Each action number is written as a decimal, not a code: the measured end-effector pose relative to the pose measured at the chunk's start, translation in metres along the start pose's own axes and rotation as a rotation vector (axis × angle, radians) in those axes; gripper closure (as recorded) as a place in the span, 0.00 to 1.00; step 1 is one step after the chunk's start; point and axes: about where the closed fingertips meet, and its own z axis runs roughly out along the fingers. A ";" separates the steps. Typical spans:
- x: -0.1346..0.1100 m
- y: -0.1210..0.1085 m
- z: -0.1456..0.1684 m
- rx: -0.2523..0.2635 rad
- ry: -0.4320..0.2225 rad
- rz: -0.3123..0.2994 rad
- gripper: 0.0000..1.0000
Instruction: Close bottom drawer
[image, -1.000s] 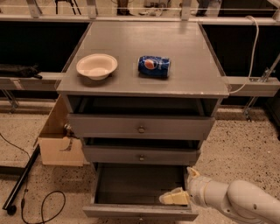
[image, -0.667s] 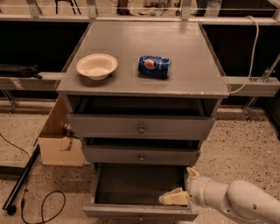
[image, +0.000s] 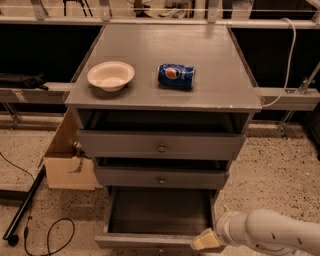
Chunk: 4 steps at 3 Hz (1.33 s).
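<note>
Item: bottom drawer (image: 159, 215), lowest of three in the grey cabinet (image: 210, 55). It is pulled far out from the cabinet's foot, dark interior exposed. Its front panel runs crosswise to the cabinet, left to right, and its travel runs straight back into the cabinet. Item: gripper (image: 207, 240), cream-tipped, on a white arm entering from the cabinet's right. It sits at the right end of the drawer's front panel, level with its top edge, and contact looks likely but is not certain. Released or clenched: released. Relation: most of the drawer lies left of the gripper, toward the cabinet. Judgement: the push should go rearward into the cabinet, though from this off-centre end the drawer may skew. Middle drawer (image: 161, 176) is directly above.
</note>
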 end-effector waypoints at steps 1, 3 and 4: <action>0.047 0.004 0.006 0.058 0.157 -0.011 0.00; 0.040 0.012 0.020 0.017 0.164 -0.079 0.00; 0.043 0.015 0.035 -0.055 0.145 -0.152 0.00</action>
